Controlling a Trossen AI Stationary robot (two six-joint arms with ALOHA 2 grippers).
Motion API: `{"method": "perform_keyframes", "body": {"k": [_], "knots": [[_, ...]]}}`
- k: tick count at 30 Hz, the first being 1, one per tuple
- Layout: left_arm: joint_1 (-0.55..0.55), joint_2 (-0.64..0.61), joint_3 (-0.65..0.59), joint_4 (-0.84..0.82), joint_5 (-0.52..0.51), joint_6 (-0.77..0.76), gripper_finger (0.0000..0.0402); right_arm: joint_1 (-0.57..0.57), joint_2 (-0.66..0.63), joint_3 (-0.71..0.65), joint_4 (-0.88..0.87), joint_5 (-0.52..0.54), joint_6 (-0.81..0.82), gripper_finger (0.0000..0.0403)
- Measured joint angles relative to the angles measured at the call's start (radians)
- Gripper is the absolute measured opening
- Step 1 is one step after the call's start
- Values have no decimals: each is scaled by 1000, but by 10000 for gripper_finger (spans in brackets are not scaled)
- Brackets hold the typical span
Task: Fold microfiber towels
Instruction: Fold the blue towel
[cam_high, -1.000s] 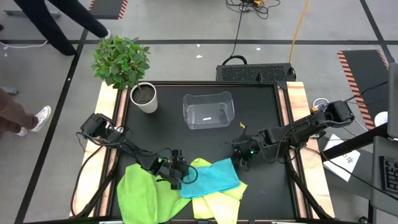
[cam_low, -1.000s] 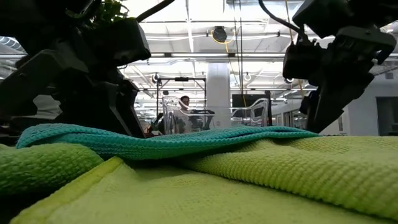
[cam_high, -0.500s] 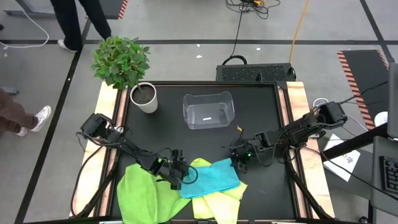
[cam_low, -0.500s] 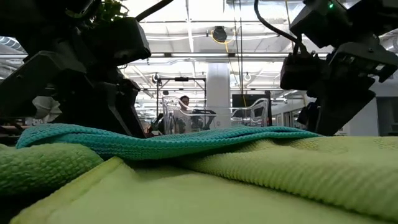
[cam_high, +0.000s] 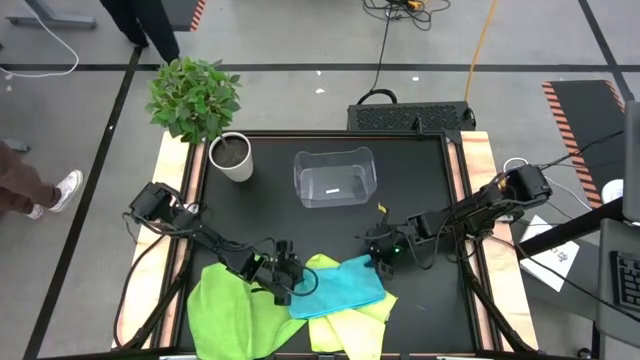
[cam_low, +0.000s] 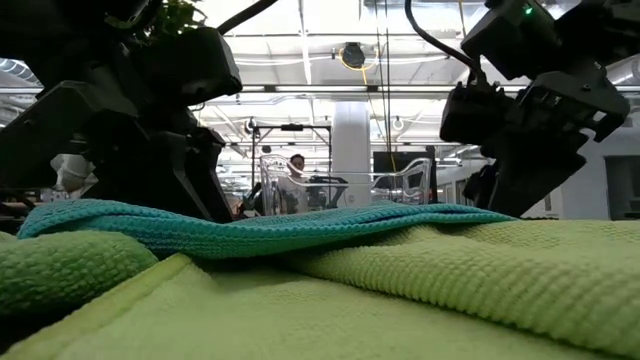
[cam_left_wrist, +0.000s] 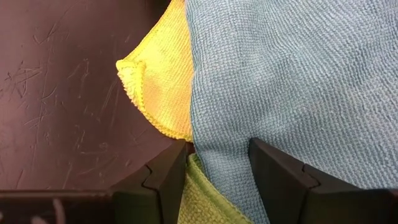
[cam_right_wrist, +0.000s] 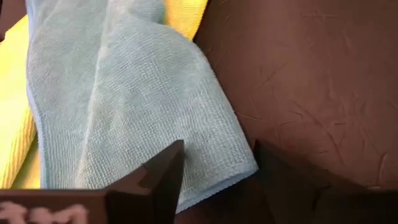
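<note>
Left pincer is sitting low at the far-left corner of the turquoise-blue microfiber towel; in the left wrist view its two dark fingers are standing apart with the blue edge lying between them, not pinched. Right pincer is hovering at the towel's far-right corner; in the right wrist view its fingers are parted, straddling that corner without clamping it.

Blue towel is lying spread across the pale yellow-green microfiber towel, which is showing beyond it on the far and near sides. Bright green microfiber towel is lying crumpled just left of them, at the near edge of the black tabletop.

Clear plastic bin is standing well apart toward the far side, with a white pot holding a leafy green plant at the far-left corner.

Writing: white marks on the right wrist housing are showing, too cropped to read.
</note>
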Motion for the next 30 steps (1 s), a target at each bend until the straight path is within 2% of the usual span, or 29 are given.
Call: {"method": "perform_keyframes", "body": {"k": [2,5,7,8,13,21,30], "knots": [[0,0,0,0,0,0,182,-1,3,0,1,-10,12,151],[0,0,0,0,0,0,182,-2,0,0,-1,-17,15,76],[0,0,0,0,0,1,182,-3,-5,0,-7,-60,16,23],[0,0,0,-1,0,1,182,-4,-5,0,-6,-80,20,13],[0,0,0,-4,0,-1,182,-8,-27,35,-6,-106,41,4],[1,0,0,0,-5,1,182,-10,-97,113,-133,-102,2,2],[1,0,0,0,-11,10,182,-22,-133,115,-151,-101,16,1]]}}
